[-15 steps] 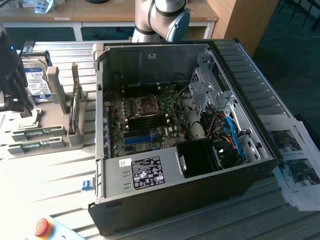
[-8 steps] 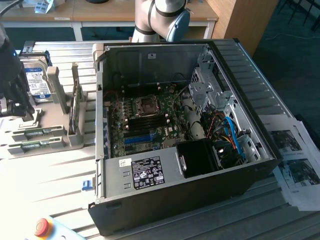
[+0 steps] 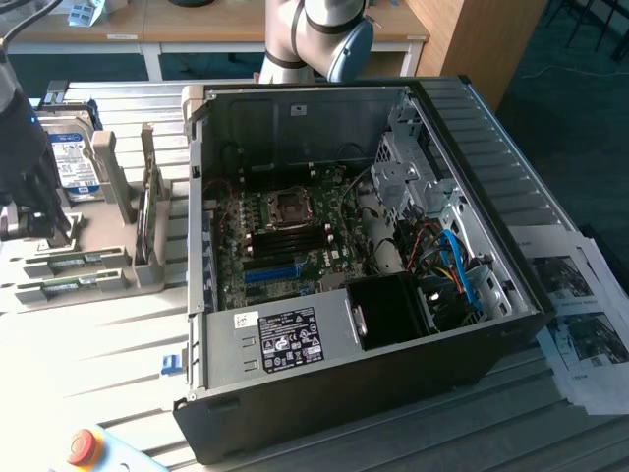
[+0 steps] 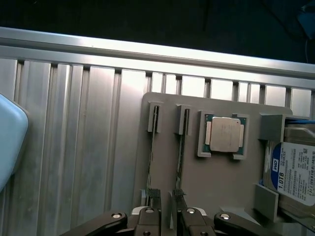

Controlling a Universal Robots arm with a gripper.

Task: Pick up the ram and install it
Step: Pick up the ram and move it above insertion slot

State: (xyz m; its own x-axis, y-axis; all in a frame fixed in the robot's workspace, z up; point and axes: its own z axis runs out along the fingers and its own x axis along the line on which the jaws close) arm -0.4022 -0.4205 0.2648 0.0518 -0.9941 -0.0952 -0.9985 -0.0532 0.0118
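The jaws of the gripper [image 4: 169,216] are set open and empty over the ram [image 4: 180,157], stood on edge in the tray [image 4: 221,182] at the exterior view's left, where the second stick [image 4: 151,157] could be struck if misaligned.

The hand [image 4: 168,222] hangs pointing down (fingers [image 4: 146,219] spread apart).

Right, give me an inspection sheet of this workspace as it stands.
surface: slatted metal table, grey holder on it
job's things: ram, two sticks on edge in holder; open PC case
clutter: hard drive, processor, papers, red button
grippers: gripper over the sticks' ends, fingers open, holding nothing
cables: blue and red bundle inside case
surroundings: desks behind
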